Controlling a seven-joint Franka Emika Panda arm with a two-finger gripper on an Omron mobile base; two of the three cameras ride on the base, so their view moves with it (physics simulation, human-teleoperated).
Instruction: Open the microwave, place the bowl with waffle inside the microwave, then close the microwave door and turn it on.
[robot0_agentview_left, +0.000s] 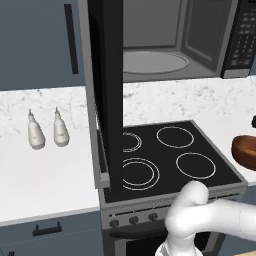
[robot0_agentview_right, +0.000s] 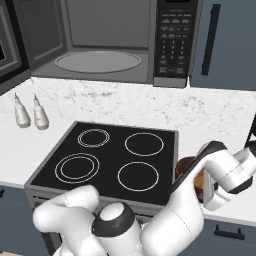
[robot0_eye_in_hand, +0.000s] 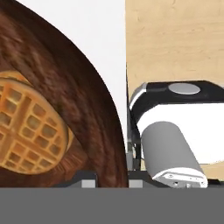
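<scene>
The microwave (robot0_agentview_left: 165, 60) (robot0_agentview_right: 100, 55) hangs above the stove with its grey cavity and round turntable exposed. The microwave door (robot0_agentview_left: 105, 90) stands swung wide open to the left. The reddish-brown bowl (robot0_agentview_left: 245, 150) (robot0_agentview_right: 187, 167) sits on the white counter just right of the stovetop. In the hand view the bowl (robot0_eye_in_hand: 65, 78) is very close, with a golden waffle (robot0_eye_in_hand: 28, 124) lying in it. My gripper (robot0_eye_in_hand: 111, 181) reaches down over the bowl's near-right rim, one fingertip inside the wall and one outside, shut on that wall.
The black four-ring stovetop (robot0_agentview_left: 170, 155) (robot0_agentview_right: 115, 160) lies under the microwave. Two white bottles (robot0_agentview_left: 36, 131) (robot0_agentview_right: 22, 112) stand on the counter at the left. The open door juts out over the stove's left side. The button panel (robot0_agentview_right: 172, 40) is on the microwave's right.
</scene>
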